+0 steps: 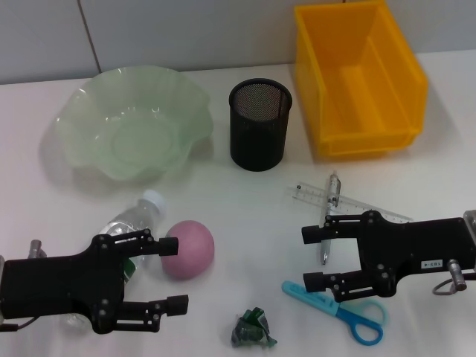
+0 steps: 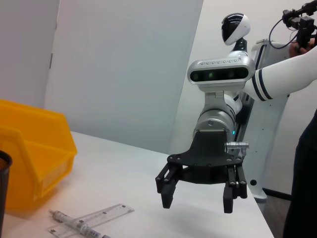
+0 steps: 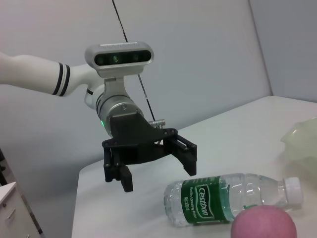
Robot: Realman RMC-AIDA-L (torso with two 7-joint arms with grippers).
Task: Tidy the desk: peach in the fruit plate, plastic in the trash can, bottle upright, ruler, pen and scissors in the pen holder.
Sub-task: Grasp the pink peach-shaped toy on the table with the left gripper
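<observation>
**Q:** White desk against a pale wall: where do the task items lie, and what is each end effector doing?

**A:** Peach lies near the front, close beside the bottle, which lies on its side with the cap toward the fruit plate. Left gripper hovers low beside them, jaws spread wide, holding nothing; its upper finger ends just at the peach. Plastic, a crumpled green scrap, sits at the front edge. Pen lies across the ruler; scissors lie just in front of the right gripper, which is likewise wide open and empty, its fingers either side of the pen's lower end. Pen holder and trash can stand at the back.

**Q:** What could go wrong from here?

**A:** Judged from this layout: closing on the peach may nudge the round bottle and set it rolling, or the peach may roll away from a single finger's touch. On the right, a grasp at the pen could catch the ruler beneath it and drag or lift both. Thin, flat ruler and scissors offer little edge to pinch and may slip.
</observation>
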